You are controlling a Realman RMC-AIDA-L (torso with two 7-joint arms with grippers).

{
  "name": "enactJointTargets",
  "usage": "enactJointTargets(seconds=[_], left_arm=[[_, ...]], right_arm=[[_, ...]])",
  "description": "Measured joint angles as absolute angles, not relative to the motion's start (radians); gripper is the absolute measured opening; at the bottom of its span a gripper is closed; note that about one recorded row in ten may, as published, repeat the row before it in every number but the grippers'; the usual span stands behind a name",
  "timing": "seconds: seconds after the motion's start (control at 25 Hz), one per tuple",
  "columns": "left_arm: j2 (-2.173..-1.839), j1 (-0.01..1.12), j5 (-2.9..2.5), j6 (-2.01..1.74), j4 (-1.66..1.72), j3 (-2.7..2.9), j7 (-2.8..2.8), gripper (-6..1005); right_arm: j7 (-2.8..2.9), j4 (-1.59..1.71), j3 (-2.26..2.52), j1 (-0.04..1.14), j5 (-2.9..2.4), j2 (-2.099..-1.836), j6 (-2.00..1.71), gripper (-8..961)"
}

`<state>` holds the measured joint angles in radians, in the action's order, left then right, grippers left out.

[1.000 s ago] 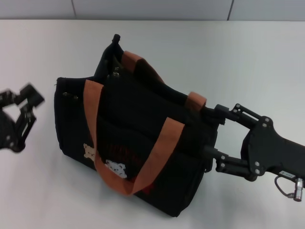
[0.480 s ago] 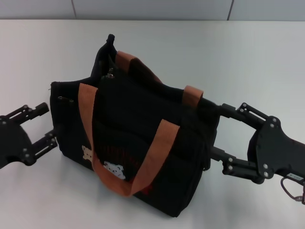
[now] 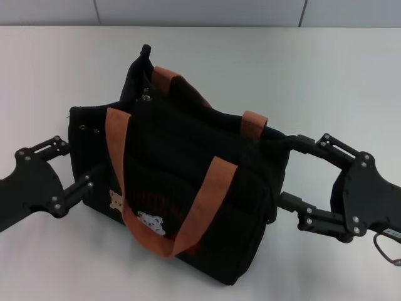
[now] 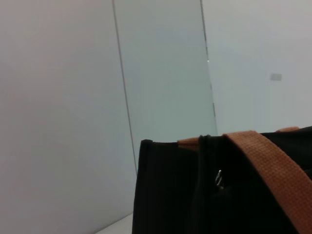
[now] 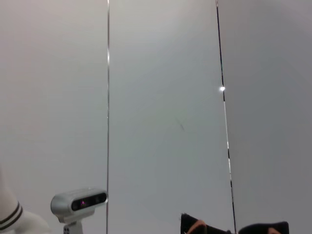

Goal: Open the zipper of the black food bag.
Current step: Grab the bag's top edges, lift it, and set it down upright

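Two grippers are seen flanking the black food bag (image 3: 182, 182), which stands on the white table (image 3: 338, 75) at the middle of the head view. The bag is boxy and is turned at an angle, with its front panel facing the camera. Two orange-brown strap handles (image 3: 207, 194) are draped over it; the nearer one loops down across the front panel, while the farther one arches over the top edge. Small bear patches (image 3: 152, 221) and red lettering are found low on the front panel, partly crossed by the nearer strap. A small metal fitting (image 3: 146, 96) is visible near the top at the bag's far end.

At the bag's left end the left gripper (image 3: 81, 169) is placed, its fingers spread apart, with the lower finger touching or just beside the bag's side and the upper finger near the corner. At the bag's right end the right gripper (image 3: 289, 172) is placed, its fingers likewise spread wide, one at the upper corner and one lower down at the side; whether they press on the fabric cannot be told.

In the left wrist view the bag's upper edge, a strap and a small metal ring (image 4: 219, 179) are shown close up against a pale wall.
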<state>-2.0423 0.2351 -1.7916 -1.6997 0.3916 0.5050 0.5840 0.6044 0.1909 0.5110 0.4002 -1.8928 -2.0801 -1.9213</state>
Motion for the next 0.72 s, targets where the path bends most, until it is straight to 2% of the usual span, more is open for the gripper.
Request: enactJointTargets(seconds=[0.08, 0.4, 0.64, 0.72], left_arm=[[-2.044, 0.237, -1.792, -1.699, 0.391, 0.510, 0.576, 734], [-2.053, 0.241, -1.791, -1.688, 0.392, 0.506, 0.561, 321], [-2.065, 0.240, -1.785, -1.684, 0.388, 0.504, 0.509, 128], [-2.065, 0.240, -1.785, -1.685, 0.388, 0.505, 0.507, 109]], right_arm=[[0.605, 0.193, 0.507, 0.399, -1.893, -2.080, -1.933, 804], [0.616, 0.204, 0.479, 0.386, -1.893, -2.080, -1.977, 798], [0.617, 0.217, 0.452, 0.373, -1.893, -2.080, -1.998, 793], [0.617, 0.218, 0.445, 0.370, -1.893, -2.080, -1.999, 791]])
